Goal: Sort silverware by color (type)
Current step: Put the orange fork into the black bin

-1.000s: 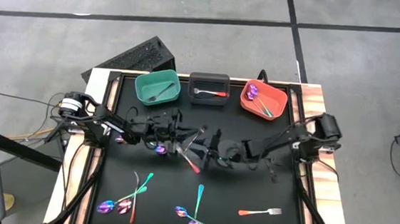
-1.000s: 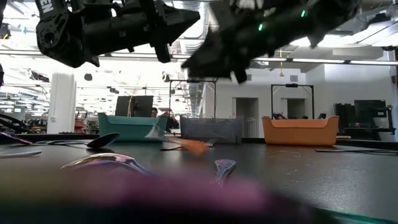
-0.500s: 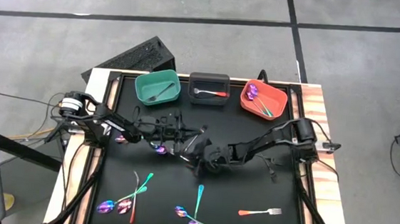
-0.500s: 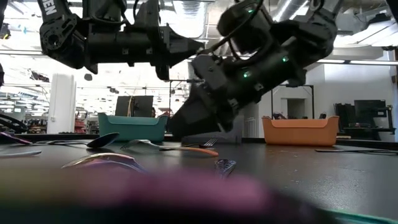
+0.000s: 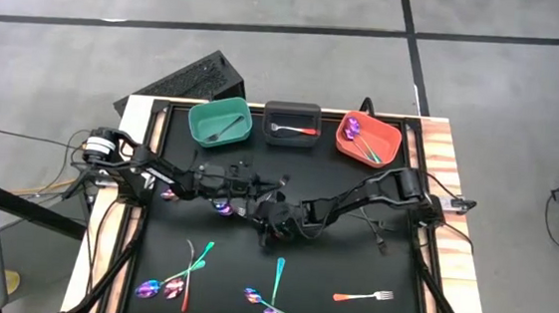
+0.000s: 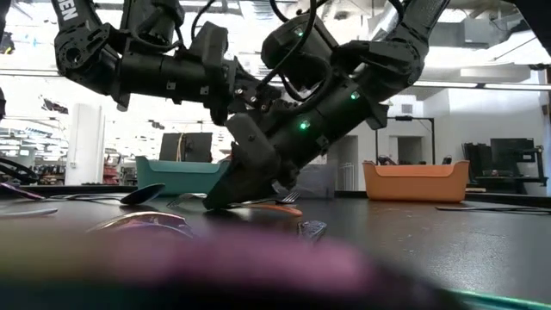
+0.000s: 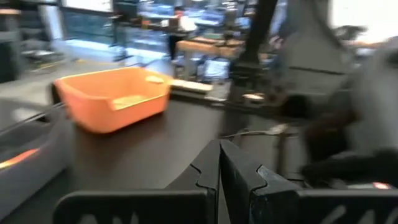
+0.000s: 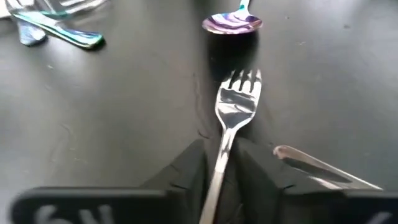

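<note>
From the high view you cannot see the fork being worked: the right gripper (image 5: 269,228) sits low over the middle of the black mat and covers it. The left gripper (image 5: 257,189) hangs just beside it. The two dark arms overlap there, so neither gripper's fingers can be read from above. Plain to see are the teal bin (image 5: 202,128), the dark grey bin (image 5: 292,111) and the orange bin (image 5: 392,145) along the far edge. Glossy iridescent pieces (image 5: 187,269) lie scattered near the front. An orange-handled fork (image 5: 363,296) lies apart at front right.

In the low view, the foreground is a purple smear, too blurred for you to name. The right gripper (image 6: 219,200) slants down until its tip meets the tabletop. A thin orange strip with tines shows just behind it, half hidden.

The left wrist view is smeared. You can make out the left gripper (image 7: 219,149) with its fingers pressed together on nothing, and the orange bin (image 7: 99,106) beyond.

The right wrist view tells you most. The fork (image 8: 238,102), bright polished metal with four tines, lies flat on the mat. Its slim handle runs between the right gripper's (image 8: 219,163) fingers, which flank it closely. You cannot tell whether they actually clamp it, and the handle's end is hidden beneath them. Past the tines lies an iridescent spoon (image 8: 232,23), its stem cut off by the frame.
</note>
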You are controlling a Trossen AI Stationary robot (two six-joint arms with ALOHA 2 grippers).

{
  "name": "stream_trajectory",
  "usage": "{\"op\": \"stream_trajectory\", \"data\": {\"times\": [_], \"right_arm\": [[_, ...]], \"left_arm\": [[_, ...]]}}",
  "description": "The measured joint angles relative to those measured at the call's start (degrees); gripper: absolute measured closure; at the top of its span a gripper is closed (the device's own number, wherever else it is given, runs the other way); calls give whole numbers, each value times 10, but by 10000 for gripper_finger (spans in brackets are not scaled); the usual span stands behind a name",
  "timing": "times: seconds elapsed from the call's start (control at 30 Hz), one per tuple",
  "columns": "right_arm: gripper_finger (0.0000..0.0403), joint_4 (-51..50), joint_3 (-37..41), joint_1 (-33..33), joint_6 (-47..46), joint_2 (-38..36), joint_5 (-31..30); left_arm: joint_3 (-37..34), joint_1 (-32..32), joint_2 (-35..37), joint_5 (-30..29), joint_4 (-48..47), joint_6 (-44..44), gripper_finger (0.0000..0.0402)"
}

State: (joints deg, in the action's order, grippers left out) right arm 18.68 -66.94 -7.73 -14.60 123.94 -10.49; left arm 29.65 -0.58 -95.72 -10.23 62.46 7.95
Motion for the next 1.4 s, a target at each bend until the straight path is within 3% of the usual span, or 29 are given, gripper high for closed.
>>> {"op": "stream_trajectory", "data": {"times": [0.17,0.47,0.67,0.8,0.97,1.13,1.4], "right_arm": [[386,-24,1,0,63,-11,9],[394,-118,3,-4,107,-60,14],[396,-281,4,9,128,-116,-86],[397,-320,4,29,128,-149,-128],[397,-302,4,53,192,-179,-137],[397,-217,3,92,313,-192,-194],[397,-110,3,177,480,-185,-180]], "left_arm": [[0,0,0,-29,4,10,401],[-22,19,0,-41,84,-53,401],[-94,46,0,-170,193,-104,401],[-147,49,1,-219,241,-90,401],[-190,49,1,-227,252,-40,401],[-206,49,1,-228,252,-27,401],[-205,52,1,-215,254,-26,401]]}}
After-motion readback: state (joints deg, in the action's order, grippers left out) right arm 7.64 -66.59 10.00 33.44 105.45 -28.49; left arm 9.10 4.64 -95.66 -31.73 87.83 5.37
